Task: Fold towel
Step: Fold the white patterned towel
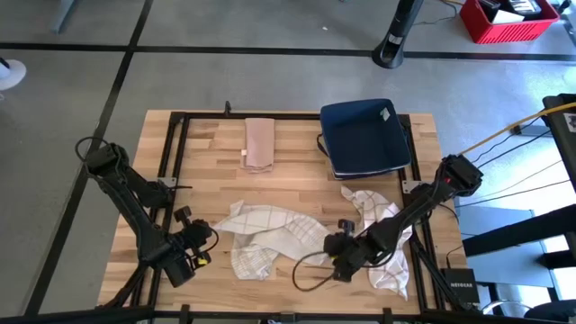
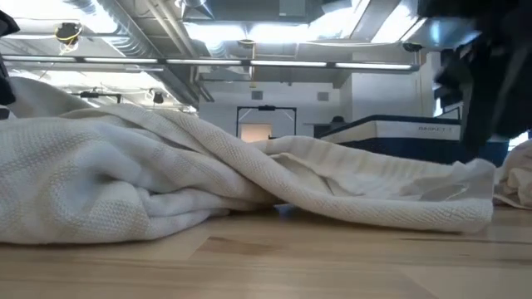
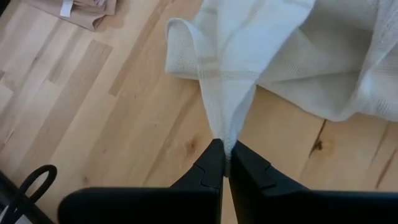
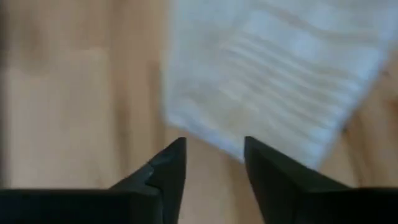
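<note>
A crumpled white towel (image 1: 270, 236) lies on the wooden table's near middle and fills the low view (image 2: 208, 183). At the towel's left end, my left gripper (image 1: 205, 241) is shut on a gathered part of it (image 3: 225, 149). My right gripper (image 1: 340, 259) stands low at the towel's right end, open (image 4: 214, 155). A striped stretch of white towel (image 4: 273, 81) lies just beyond its fingertips, with nothing between them. My left gripper pinches a gathered, narrow bunch of the towel's edge (image 3: 225, 132) between its two fingertips. It comes slanting down from the table's near left. From the fingers the cloth fans out wider and is drawn fairly straight, while the rest of the towel lies on the table.
A folded tan cloth (image 1: 260, 142) lies at the far middle, with a dark blue bin (image 1: 364, 137) to its right. More crumpled white cloth (image 1: 385, 261) lies at the near right, under my right arm. A black cable loop (image 1: 310, 274) hangs near the front edge.
</note>
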Motion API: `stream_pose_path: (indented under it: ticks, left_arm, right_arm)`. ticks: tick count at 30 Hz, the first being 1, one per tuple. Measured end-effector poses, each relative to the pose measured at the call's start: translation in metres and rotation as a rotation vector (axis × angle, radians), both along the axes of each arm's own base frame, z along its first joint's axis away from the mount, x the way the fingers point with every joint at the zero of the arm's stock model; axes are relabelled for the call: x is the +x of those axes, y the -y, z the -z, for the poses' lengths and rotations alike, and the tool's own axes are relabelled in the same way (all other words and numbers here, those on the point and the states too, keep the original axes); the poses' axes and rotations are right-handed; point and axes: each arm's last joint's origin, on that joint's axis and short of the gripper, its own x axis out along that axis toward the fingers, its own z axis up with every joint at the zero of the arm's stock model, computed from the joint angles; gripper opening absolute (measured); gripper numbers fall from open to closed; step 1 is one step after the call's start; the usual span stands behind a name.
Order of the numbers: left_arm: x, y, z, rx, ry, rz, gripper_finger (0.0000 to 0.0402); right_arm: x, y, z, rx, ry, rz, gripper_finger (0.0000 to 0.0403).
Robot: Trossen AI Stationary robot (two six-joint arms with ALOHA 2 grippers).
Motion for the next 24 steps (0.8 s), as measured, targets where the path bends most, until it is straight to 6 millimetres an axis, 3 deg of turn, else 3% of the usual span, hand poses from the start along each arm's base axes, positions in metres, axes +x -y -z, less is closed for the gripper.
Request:
stream_pose_path:
  ticks: [4,7,12,17,24]
  left_arm:
    - [0.002,0.002,0.000,-0.011,0.006,0.021,0.0005]
    - [0.003,0.004,0.000,-0.020,0.011,0.037,0.0005]
    - [0.003,0.005,0.000,-0.026,0.018,0.042,0.0005]
    - [0.003,0.004,0.000,-0.022,0.017,0.044,0.0005]
    - [0.003,0.004,0.000,-0.014,0.020,0.051,0.0005]
  right_arm:
    - [0.004,-0.010,-0.016,-0.036,0.065,-0.103,0.0196]
    - [0.001,-0.019,-0.015,-0.131,0.112,-0.208,0.0199]
    - [-0.004,-0.038,0.007,-0.340,0.145,-0.370,0.0199]
    - [-0.004,-0.045,0.033,-0.572,0.138,-0.425,0.0195]
    - [-0.001,-0.045,0.050,-0.652,0.108,-0.435,0.0176]
